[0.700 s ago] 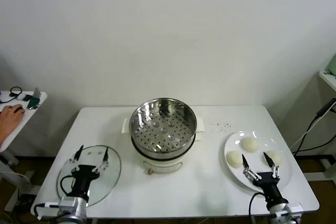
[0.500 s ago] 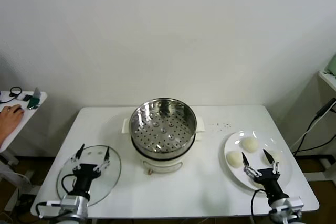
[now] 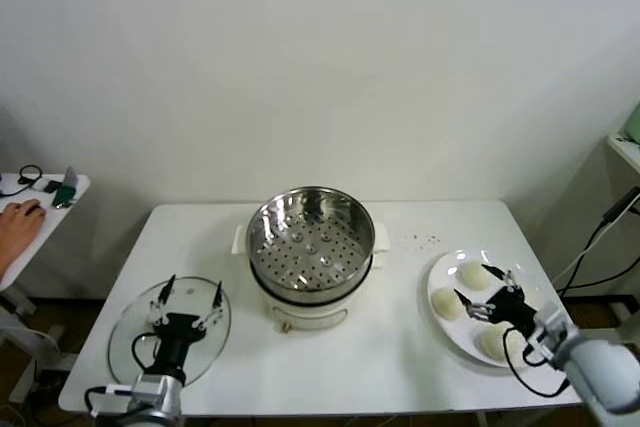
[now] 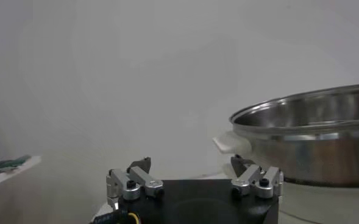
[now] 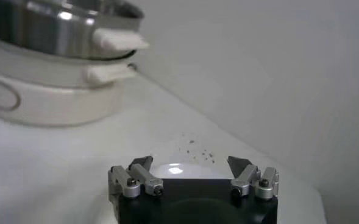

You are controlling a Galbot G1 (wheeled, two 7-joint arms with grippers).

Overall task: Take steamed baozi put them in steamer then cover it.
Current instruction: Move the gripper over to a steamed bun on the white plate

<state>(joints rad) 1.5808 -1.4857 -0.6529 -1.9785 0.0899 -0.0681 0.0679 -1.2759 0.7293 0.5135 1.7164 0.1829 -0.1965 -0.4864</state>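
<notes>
On the left, the left gripper [image 3: 189, 292] hangs with its claw spread wide over the cover [image 3: 130, 329], which lies flat on the table [image 3: 400, 347]. The empty steamer [image 3: 311, 237] stands mid-table. To the right, the right gripper [image 3: 478, 284], claw spread too, hovers over the steamed baozi [image 3: 473, 275] on their plate [image 3: 440, 325].

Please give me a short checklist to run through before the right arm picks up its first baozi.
1. Steamer uncovered and empty: ok.
2. Glass lid out of the way, flat on the table on the robot's left: ok.
3. Right gripper open, over the white plate: ok.
4. Baozi on the plate within reach: ok, three visible.
5. Fourth baozi present: ok, mostly behind the right gripper.
6. Left gripper open above the lid: ok.
</notes>
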